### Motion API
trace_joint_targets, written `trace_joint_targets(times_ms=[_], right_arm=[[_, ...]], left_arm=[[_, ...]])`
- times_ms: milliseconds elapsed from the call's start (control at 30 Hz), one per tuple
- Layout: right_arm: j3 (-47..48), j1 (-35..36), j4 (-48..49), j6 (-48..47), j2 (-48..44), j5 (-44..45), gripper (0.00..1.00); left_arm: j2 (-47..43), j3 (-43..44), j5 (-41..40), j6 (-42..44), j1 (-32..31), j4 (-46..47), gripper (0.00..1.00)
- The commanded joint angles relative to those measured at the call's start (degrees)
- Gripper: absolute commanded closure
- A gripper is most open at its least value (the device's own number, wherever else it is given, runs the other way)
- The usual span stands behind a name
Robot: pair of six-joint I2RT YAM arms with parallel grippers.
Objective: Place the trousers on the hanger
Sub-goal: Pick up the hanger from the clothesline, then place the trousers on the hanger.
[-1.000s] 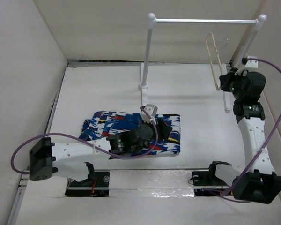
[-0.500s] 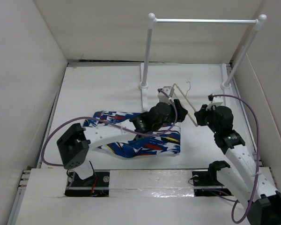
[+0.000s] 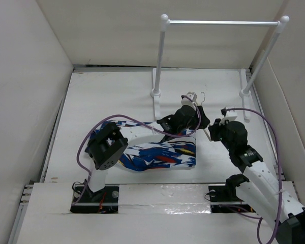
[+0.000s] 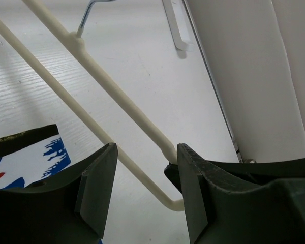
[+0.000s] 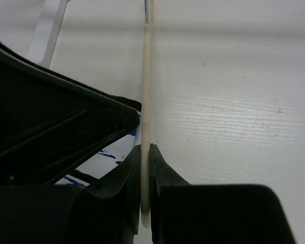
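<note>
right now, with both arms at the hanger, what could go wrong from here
1. The right tool pinches only a thin edge of the hanger; a nudge could twist it loose.
2. The left tool is open around the hanger's rods, close beside the right one, so the two may collide.
3. The trousers lie on the table, held by neither.

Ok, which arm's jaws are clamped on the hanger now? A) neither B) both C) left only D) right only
D: in the right wrist view the right arm's jaws pinch the cream hanger, while the left arm's jaws stand open.
</note>
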Motion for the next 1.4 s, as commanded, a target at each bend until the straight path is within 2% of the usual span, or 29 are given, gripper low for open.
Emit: trace_joint_targets(times_ms=[0,367,467,533,567,600,667,700,800,933,1067,1133,1167,1200,1233,1300,1367], right_arm=[[-0.53,1.78,3.63,0.90,-0.79,2.59,1.00],[-2.90,4.51,5.39,2.04,-0.61,3.29,1.00],[-3.25,6.52,4.52,2.57,-0.96,4.69,1.00],[-3.78,7.31,4.51,2.92,-1.14,4.96,0.99],[-3.87,8.28,4.08,3.01,-1.05,5.05,0.96],[-3.69,8.81,3.38,3.18,-1.05,5.66,0.87],[-3.43,9.86,0.75,3.62,-2.01,6.46,0.77],[-3.25,10.91,-0.23,3.80,-2.80,6.98,0.65],[-3.43,11.63,-1.91,4.42,-6.76,5.85,0.46],[-2.29,12.15,-5.24,5.47,-11.77,5.23,0.39],[1.66,12.15,-11.46,5.21,-16.07,5.75,0.39],[3.86,12.15,-13.32,5.38,-18.27,6.63,0.46],[4.04,12.15,-12.98,5.21,-18.71,6.55,0.54],[3.87,12.15,-12.98,5.03,-18.98,5.15,0.75],[3.78,12.15,-12.80,5.03,-18.98,4.53,0.83],[3.25,12.15,-12.54,5.03,-17.23,3.30,0.96],[2.20,12.15,-11.84,5.73,-14.95,2.86,0.99]], left_arm=[[0.28,3.01,1.91,-1.72,-0.11,4.09,0.52],[5.11,5.38,0.16,-4.26,0.42,3.21,0.54],[5.73,4.77,0.41,-4.88,0.42,4.26,0.61],[6.00,4.95,0.59,-5.05,0.42,4.09,0.73],[5.91,4.42,0.59,-5.14,0.42,4.18,0.78],[5.73,3.81,0.77,-5.32,0.42,4.96,0.88],[5.38,2.84,1.64,-5.93,0.42,5.93,0.99],[5.38,2.31,1.82,-5.93,0.42,6.02,1.00],[3.89,-0.05,2.00,-5.76,0.42,7.42,1.00],[0.82,-4.63,2.61,-6.02,0.95,11.30,1.00],[-3.31,-9.46,2.79,-6.20,0.95,13.93,1.00],[-4.72,-13.32,2.88,-6.90,0.24,16.13,1.00],[-6.03,-14.38,2.88,-7.16,-0.54,16.74,1.00],[-6.74,-17.09,2.62,-7.43,-1.16,18.49,1.00],[-7.53,-18.68,2.18,-7.78,-2.73,19.72,1.00],[-9.47,-23.24,1.04,-9.97,-4.23,24.45,1.00],[-10.17,-25.82,0.33,-12.69,-5.99,27.03,1.00]])
